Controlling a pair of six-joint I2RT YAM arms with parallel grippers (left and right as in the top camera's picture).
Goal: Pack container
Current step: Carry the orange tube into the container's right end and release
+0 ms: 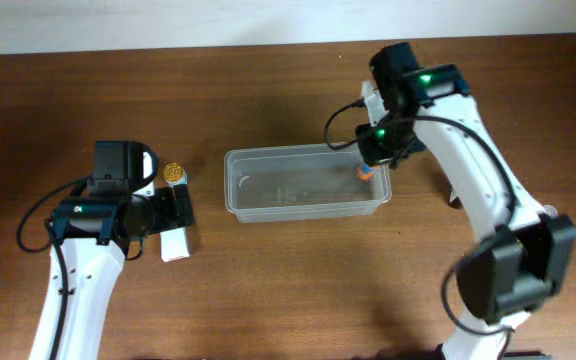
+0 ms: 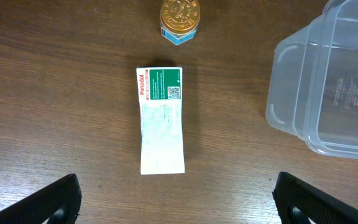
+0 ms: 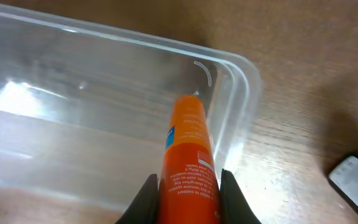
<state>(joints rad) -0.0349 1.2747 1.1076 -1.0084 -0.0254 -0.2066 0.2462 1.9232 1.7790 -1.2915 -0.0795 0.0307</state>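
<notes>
Clenched on an orange tube, the right gripper has a finger pressed against each side of the tube's printed body. The tube points away from the wrist and down into the container, with its far end inside the rounded corner; whether it touches the floor there cannot be told. Beyond that corner lies bare wooden table. From overhead, the clear container sits lengthwise near the middle of the table, and the tube shows as an orange spot at the end beside the right arm. The left gripper is released, its two dark fingers spread wide at the bottom corners of its own view and holding nothing. Just ahead of them, between their lines but apart from both, a white box with a green panel lies flat on the wood, pointing away from the wrist. Farther on stands a small jar with a gold lid, near the box's far end but not touching it. The container's rounded corner shows off to one side, well apart from box and jar.
</notes>
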